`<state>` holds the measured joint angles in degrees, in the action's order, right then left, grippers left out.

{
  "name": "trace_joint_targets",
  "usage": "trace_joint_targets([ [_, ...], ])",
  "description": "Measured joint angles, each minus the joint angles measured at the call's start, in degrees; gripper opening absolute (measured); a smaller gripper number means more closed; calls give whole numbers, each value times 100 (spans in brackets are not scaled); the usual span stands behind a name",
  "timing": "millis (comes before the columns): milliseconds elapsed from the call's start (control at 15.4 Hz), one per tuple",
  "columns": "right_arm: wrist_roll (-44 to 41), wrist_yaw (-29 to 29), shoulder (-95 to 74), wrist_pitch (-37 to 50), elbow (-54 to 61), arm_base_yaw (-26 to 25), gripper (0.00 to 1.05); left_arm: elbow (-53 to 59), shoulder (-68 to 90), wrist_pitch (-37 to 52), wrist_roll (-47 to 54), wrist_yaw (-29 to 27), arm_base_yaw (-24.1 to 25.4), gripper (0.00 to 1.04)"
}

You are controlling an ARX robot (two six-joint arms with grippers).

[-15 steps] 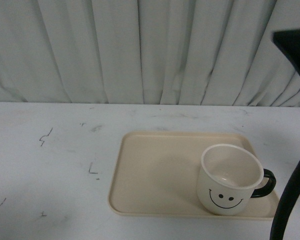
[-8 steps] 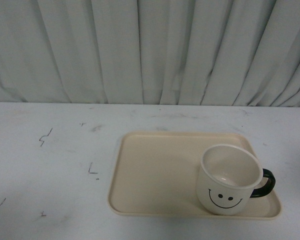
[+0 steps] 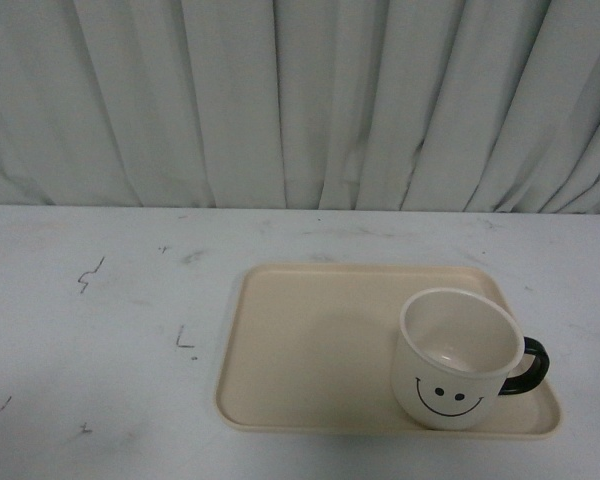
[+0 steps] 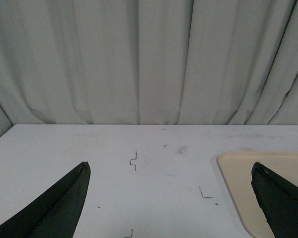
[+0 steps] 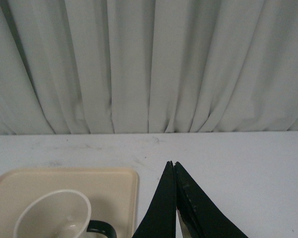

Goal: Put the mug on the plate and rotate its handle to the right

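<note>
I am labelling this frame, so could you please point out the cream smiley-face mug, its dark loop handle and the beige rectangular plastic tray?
cream smiley-face mug (image 3: 450, 385): front view, printed side wall.
dark loop handle (image 3: 532, 366): front view, outer curve.
beige rectangular plastic tray (image 3: 310, 345): front view, bare floor.

I find no words, brand names or numbers to read in any view. The only printed sign is a black smiley face on the side of the mug (image 3: 457, 358), facing my front camera. The desk (image 3: 100, 330) carries a few small dark pen scribbles, but none of them forms a letter or digit I can read.
</note>
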<state>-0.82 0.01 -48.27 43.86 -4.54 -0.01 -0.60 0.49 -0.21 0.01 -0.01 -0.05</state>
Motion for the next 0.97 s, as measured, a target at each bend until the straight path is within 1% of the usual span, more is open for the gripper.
trace_joint_targets([
  [65,0,0,-35,363,175,0,2,0,0,-2,0,0,0,98],
  [194,0,0,227,-101,361,0,2,0,0,0,0,-2,0,98],
  [389,0,0,1161,-776,385,0,2,0,-2,0,2,0,0,98],
  [454,0,0,1626,-1279,387,0,2,0,-2,-2,0,-2,0,98],
  [713,0,0,2538,-2109,389,0,2,0,-2,0,0,0,0,98],
  [972,0,0,3193,-2739,389,0,2,0,0,0,0,0,0,98],
])
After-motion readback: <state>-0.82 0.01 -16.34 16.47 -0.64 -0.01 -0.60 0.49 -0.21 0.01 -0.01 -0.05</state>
